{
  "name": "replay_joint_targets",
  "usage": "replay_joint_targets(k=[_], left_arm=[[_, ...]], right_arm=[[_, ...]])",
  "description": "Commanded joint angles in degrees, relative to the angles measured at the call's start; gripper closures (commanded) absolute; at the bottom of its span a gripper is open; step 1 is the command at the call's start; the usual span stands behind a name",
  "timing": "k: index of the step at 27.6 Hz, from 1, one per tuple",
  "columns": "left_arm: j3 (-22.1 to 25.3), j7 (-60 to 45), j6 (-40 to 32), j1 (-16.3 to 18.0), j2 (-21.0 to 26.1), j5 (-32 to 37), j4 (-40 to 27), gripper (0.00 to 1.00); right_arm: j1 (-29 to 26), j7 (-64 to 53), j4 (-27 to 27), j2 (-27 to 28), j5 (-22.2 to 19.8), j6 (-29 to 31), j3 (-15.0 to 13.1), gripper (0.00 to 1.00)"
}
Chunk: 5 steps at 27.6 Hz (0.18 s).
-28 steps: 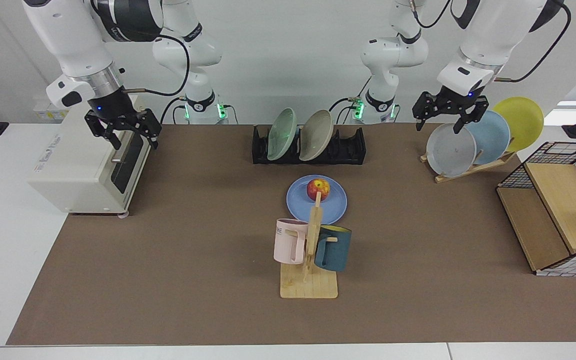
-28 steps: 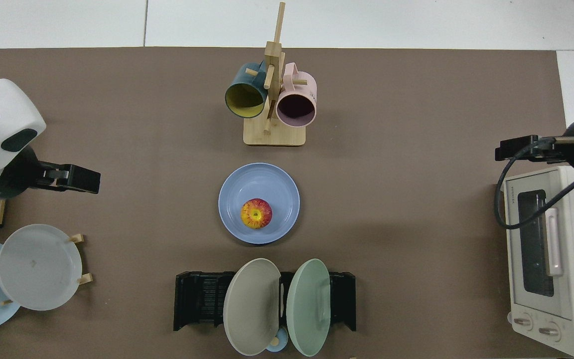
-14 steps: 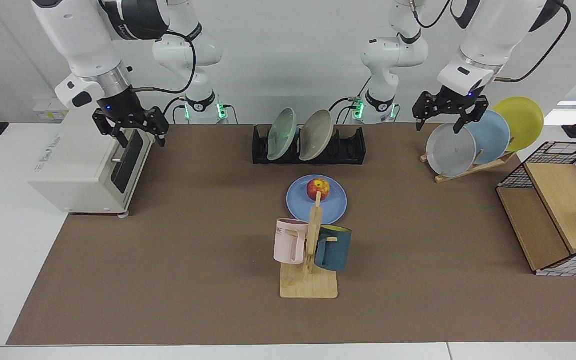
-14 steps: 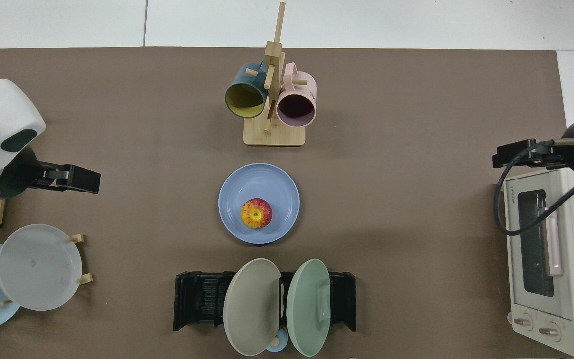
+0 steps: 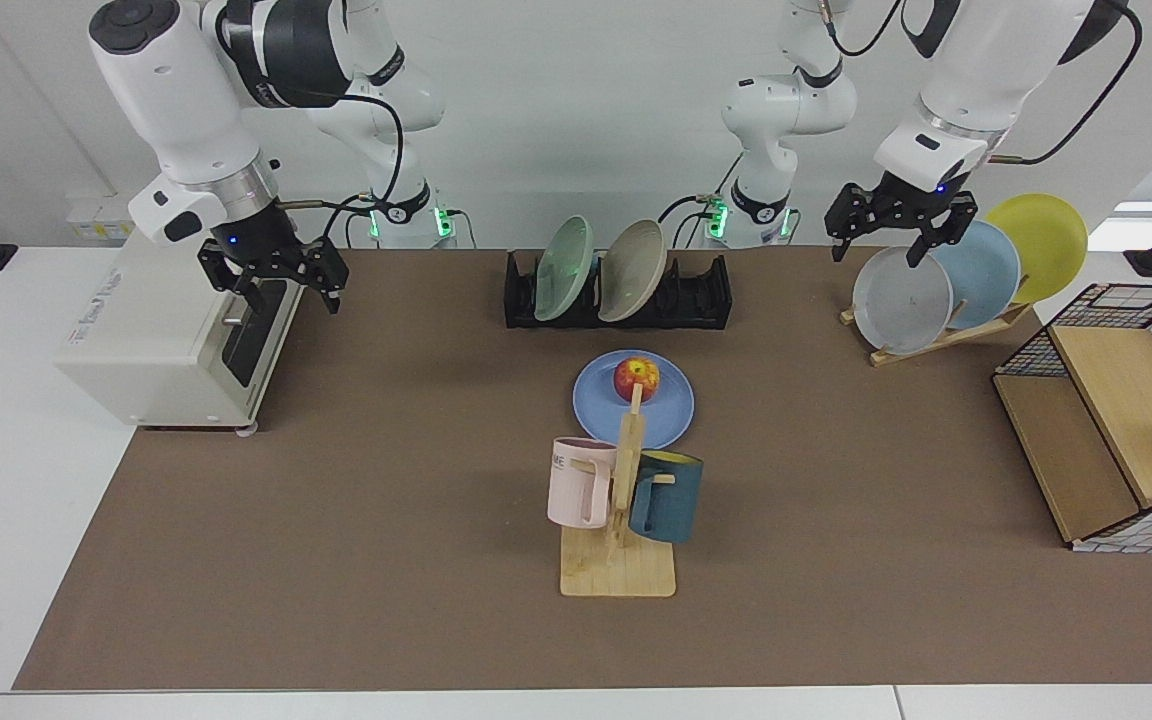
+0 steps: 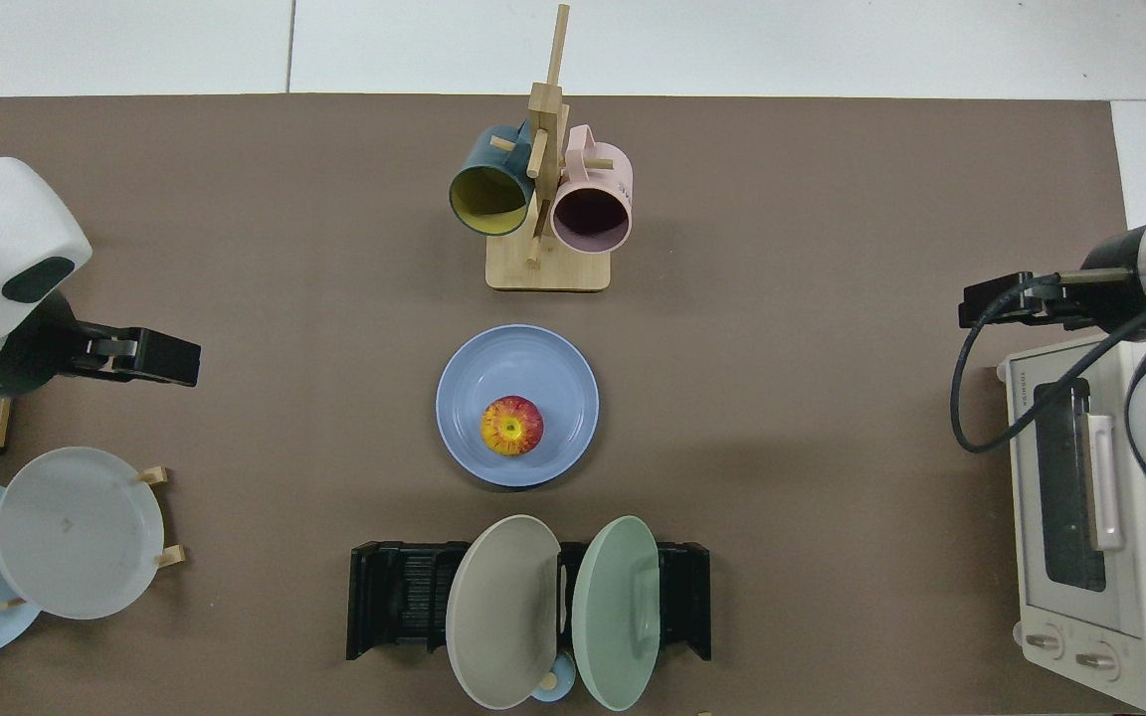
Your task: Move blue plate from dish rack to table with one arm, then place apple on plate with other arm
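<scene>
**Apple on blue plate, both arms clear**

The blue plate point(image 6: 517, 405) lies flat on the worktop point(image 5: 386, 520), in front of the dish rack point(image 5: 618, 290), so it gives a stable base; the apple point(image 6: 511, 425) sits in it, stem dimple up. Task looks done. Left pincer point(image 5: 898, 229) hangs released above the grey plate point(image 5: 901, 300), waiting. Right pincer point(image 5: 274, 274) hangs released, empty, by the toaster oven point(image 5: 171, 340).

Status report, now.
Left gripper open above grey plate; right gripper open by toaster oven. Apple on blue plate, table. Nothing obstructing.

apple point(image 5: 637, 378) on blue plate point(image 5: 668, 410), between dish rack point(image 5: 704, 295) and mug stand point(image 5: 618, 570)
</scene>
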Motion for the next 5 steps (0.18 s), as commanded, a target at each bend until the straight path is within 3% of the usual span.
replay_joint_targets(k=[1, 5], left_arm=[[0.81, 0.04, -1.38, -0.87, 0.43, 0.54, 1.41, 0.0], [0.81, 0.04, -1.38, -0.87, 0.43, 0.54, 1.41, 0.0]], right_arm=[[-0.3, 2.18, -0.76, -0.6, 0.18, 0.72, 0.07, 0.0], [-0.03, 5.42, -0.85, -0.6, 0.27, 0.54, -0.02, 0.0]])
